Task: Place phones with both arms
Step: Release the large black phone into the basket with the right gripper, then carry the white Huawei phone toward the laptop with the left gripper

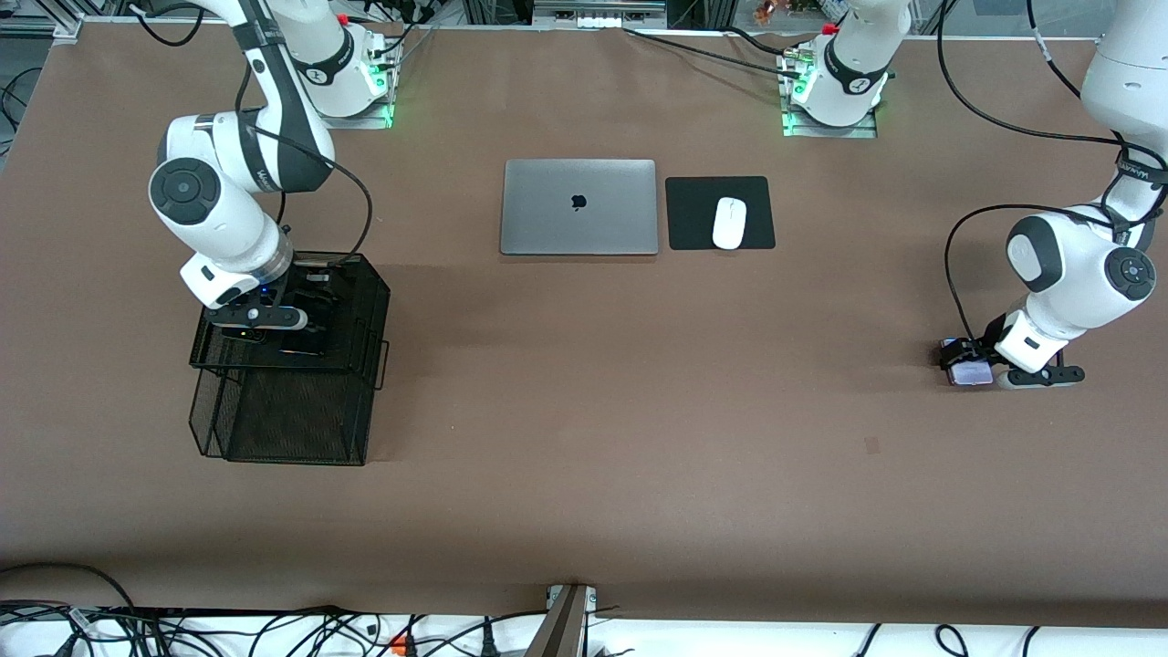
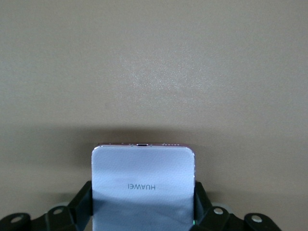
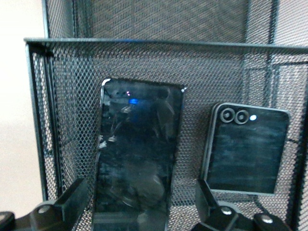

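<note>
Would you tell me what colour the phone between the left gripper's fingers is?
The phone is pale lavender-white with grey lettering; the left wrist view shows it best.

I count 3 phones: 1 long black phone (image 3: 137, 168) and 1 small squarish black phone (image 3: 248, 149) in my right wrist view, plus 1 pale lavender-white phone (image 2: 143, 185) in my left wrist view. There's 1 black mesh basket (image 1: 301, 401), 1 grey laptop (image 1: 578, 207), 1 white mouse (image 1: 729, 223) and 1 black mouse pad (image 1: 693, 214). Also 2 arms, w/ 1 gripper each: my left gripper (image 1: 967, 360) and my right gripper (image 1: 274, 328).
</note>
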